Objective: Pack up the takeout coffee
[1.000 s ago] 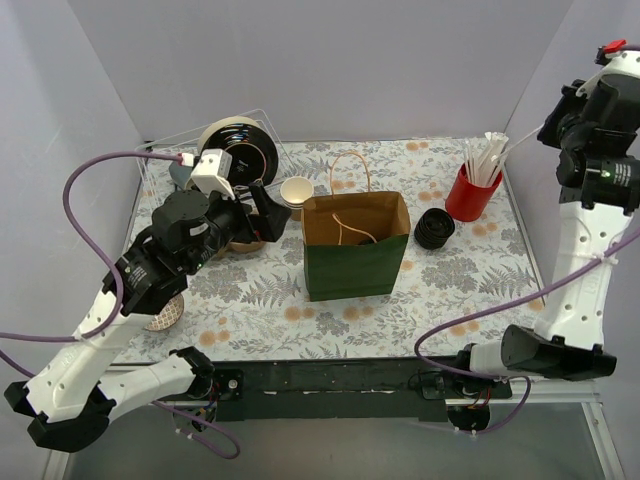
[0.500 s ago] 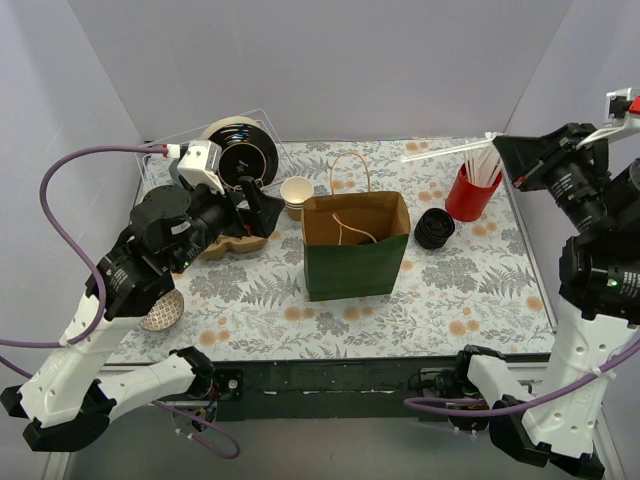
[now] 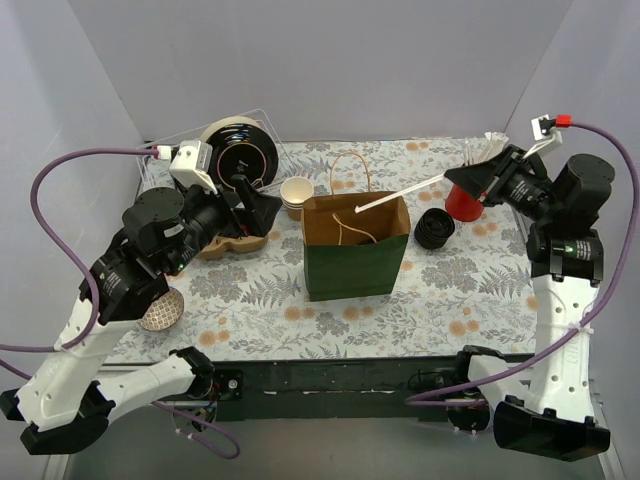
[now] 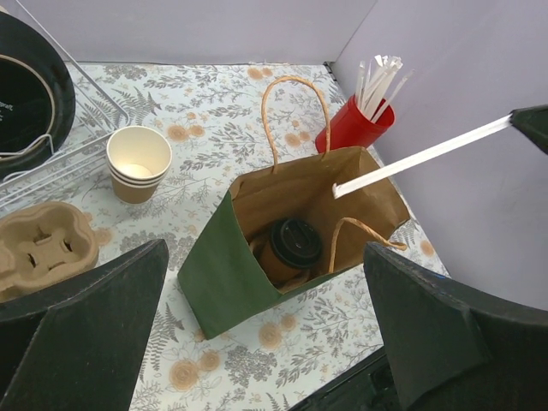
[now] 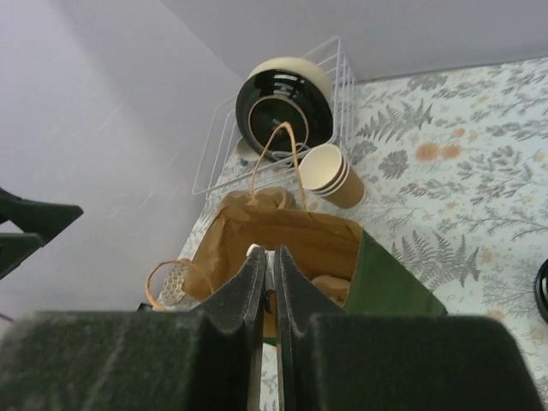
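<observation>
Now, left gripper (image 3: pixel 258 205): jaws wide apart, nothing held, parked at 9 o'clock of the paper bag (image 3: pixel 355 265).
Black dish (image 3: pixel 247 155): 11 o'clock of the table, behind the left gripper.
Pulp carrier (image 4: pixel 43 244): 9 o'clock, just beside the left gripper, slots bare.
Lidless cups (image 3: pixel 297 192): stacked, 11 o'clock of the bag, just beside it.
Takeout coffee (image 4: pixel 295 244): already down inside the bag, lid up.
Straw (image 3: pixel 400 195): white, slanted, free tip just over the bag's mouth near its middle.
Right gripper (image 3: pixel 472 180): clamped on the straw's far end, 2 o'clock of the bag.
Black lids (image 3: pixel 434 228): stack at 3 o'clock, just beside the bag.
Red holder (image 3: pixel 462 205): spare straws, partly hidden behind the right gripper.
Risk: the straw is long and pinched only at its end, so it could swivel in the grip and land outside the bag. A tip that snags the rim could shove or tip the light bag.
In the way: drooping near handle (image 4: pixel 355 235) crosses the opening beside the coffee; far handle (image 4: pixel 295 111) stands up behind.
</observation>
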`<control>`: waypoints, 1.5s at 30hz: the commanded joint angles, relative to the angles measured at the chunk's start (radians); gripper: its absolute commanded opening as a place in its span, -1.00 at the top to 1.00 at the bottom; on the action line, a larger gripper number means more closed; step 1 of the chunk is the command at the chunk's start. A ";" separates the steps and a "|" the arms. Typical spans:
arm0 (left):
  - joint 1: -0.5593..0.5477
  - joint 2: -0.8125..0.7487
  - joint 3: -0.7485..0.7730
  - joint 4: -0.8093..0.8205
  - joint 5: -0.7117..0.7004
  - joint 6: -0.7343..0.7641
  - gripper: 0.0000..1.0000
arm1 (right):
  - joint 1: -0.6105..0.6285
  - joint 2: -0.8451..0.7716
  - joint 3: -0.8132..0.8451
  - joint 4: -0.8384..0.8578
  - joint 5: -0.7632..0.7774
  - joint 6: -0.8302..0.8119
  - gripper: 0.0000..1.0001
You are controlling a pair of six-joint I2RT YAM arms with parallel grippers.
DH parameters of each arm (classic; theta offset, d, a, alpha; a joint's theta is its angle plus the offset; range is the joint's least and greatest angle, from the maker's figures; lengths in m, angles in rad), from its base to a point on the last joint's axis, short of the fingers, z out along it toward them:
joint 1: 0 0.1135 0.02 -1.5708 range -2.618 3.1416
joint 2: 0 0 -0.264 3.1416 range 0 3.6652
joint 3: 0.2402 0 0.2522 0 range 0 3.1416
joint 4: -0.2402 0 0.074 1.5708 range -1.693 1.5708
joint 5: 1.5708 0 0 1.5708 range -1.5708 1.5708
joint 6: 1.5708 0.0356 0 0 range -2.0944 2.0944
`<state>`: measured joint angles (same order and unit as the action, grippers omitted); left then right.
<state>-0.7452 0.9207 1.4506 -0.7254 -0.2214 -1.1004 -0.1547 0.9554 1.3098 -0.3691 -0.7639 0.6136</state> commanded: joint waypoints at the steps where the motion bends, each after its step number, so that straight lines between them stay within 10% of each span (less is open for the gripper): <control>1: 0.000 0.001 0.005 0.014 -0.007 -0.036 -0.96 | 0.151 -0.003 -0.029 0.068 0.056 -0.005 0.97; 7: 0.000 0.001 -0.001 0.018 -0.007 -0.044 -0.96 | 0.438 0.063 -0.037 0.104 0.317 -0.038 0.97; 21: 0.000 -0.031 0.007 0.006 -0.044 0.008 -0.96 | 0.592 0.186 -0.061 0.090 0.497 -0.052 0.91; 32: 0.000 -0.029 0.007 0.021 -0.045 0.028 -0.96 | 0.600 0.183 0.063 -0.126 0.609 -0.097 -0.39; 45: 0.000 -0.034 0.004 0.188 0.027 0.007 -0.96 | 0.600 0.105 0.371 -0.393 0.549 -0.111 -0.97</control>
<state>-0.7452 0.9031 1.4483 -0.6312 -0.2386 -1.0821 0.4408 1.1366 1.6485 -0.7250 -0.2089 0.4938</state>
